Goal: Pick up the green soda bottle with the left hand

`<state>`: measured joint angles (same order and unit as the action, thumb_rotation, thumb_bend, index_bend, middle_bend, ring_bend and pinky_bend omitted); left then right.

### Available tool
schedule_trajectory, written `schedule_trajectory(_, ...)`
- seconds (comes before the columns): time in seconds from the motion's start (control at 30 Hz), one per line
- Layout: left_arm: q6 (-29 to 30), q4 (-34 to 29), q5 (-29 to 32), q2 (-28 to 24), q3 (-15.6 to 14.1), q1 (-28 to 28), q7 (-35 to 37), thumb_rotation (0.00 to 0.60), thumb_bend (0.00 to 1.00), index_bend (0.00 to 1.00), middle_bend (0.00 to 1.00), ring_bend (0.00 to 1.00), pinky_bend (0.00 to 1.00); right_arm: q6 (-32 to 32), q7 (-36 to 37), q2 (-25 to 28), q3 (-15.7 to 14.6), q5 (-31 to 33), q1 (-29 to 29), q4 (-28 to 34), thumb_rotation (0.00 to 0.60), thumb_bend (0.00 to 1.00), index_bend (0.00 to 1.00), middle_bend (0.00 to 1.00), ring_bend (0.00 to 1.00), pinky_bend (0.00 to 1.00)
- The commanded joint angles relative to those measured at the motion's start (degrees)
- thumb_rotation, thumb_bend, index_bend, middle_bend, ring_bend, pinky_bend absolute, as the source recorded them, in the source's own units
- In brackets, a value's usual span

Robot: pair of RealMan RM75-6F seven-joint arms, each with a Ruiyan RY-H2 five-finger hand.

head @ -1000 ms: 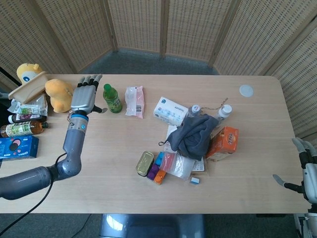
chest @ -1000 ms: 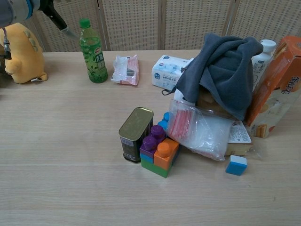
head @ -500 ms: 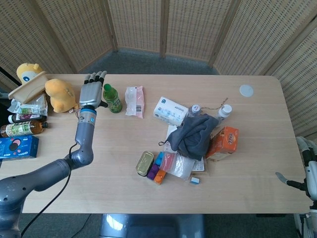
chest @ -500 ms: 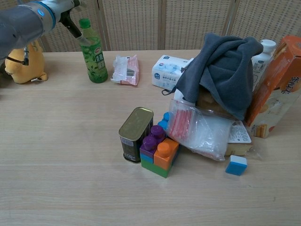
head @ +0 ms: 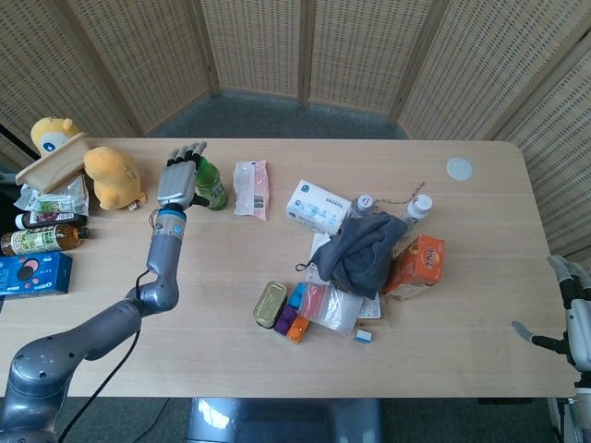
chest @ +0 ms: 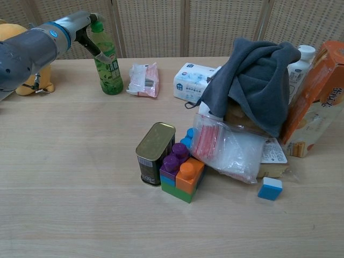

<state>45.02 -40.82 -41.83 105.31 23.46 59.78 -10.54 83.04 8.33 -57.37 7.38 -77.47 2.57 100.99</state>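
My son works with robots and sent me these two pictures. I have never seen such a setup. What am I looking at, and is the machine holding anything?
This is a two-armed robot at a wooden table, each arm ending in a hand with fingers. One picture looks down from its head, the other looks forward from its chest. The left hand is raised right beside an upright green soda bottle, fingers spread; it does not appear to grip the bottle yet. The right hand waits at the table's edge, holding nothing. Also on the table: a grey cloth draped over a pile, a tin can, coloured building blocks, a tissue pack and a yellow plush toy.
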Motion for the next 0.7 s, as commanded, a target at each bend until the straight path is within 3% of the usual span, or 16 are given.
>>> schedule_trajectory(0.03, -0.3, 2.0, -2.3, 1.5, 0.0, -1.0, 3.5, 0.600, 0.00, 0.04, 0.00, 0.00, 0.00, -0.1, 0.0, 0.0, 0.0, 0.1, 0.0, 0.0, 0.598, 0.00, 0.00, 0.00, 0.00, 0.00)
schedule_trajectory(0.33, 1.7, 8.4, -10.3, 5.8, -0.4, -3.2, 18.0, 0.600, 0.00, 0.02, 0.00, 0.00, 0.00, -0.4, 0.0, -0.1, 0.0, 0.4, 0.1, -0.1, 0.597, 0.00, 0.00, 0.00, 0.00, 0.00)
schedule_trajectory(0.7, 3.8, 18.1, -16.3, 11.1, -0.9, -3.9, 29.5, 0.600, 0.00, 0.02, 0.00, 0.00, 0.00, -1.0, -0.5, -0.3, -0.1, 0.6, 0.3, -0.1, 0.600, 0.00, 0.00, 0.00, 0.00, 0.00)
